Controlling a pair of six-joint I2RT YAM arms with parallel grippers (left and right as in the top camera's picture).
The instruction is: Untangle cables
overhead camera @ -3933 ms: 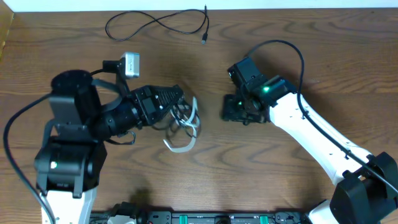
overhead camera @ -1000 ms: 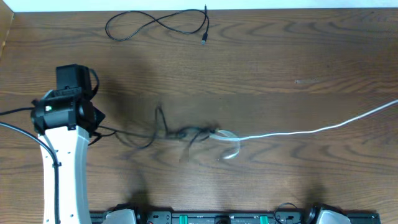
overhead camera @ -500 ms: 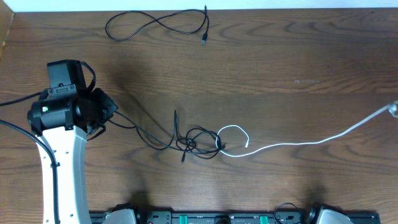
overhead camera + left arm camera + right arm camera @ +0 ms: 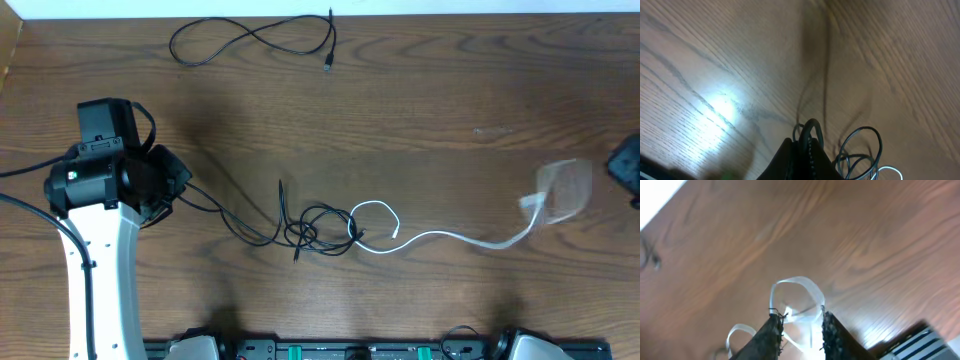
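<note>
My left gripper (image 4: 183,184) is shut on a black cable (image 4: 811,126), whose loop sticks out past the closed jaws (image 4: 807,146). That cable runs right into a knot of black cables (image 4: 312,226) at the table's middle, which shows in the left wrist view as coils (image 4: 861,148). A white cable (image 4: 455,238) leaves the knot rightward and ends in a blurred loop (image 4: 562,190). My right gripper (image 4: 626,160) is at the right edge, apart from that loop. In the right wrist view its jaws (image 4: 799,322) stand open with the blurred white loop (image 4: 796,280) just beyond them.
A separate black cable (image 4: 250,40) lies loosely looped near the table's far edge. The wooden table (image 4: 450,100) ends at a pale strip along the back. A black rail with green marks (image 4: 330,350) runs along the front edge.
The right gripper's jaws have parted and the white cable's end has fallen back leftward onto the table in a blur. The left arm and the knot stay as half a second ago.
</note>
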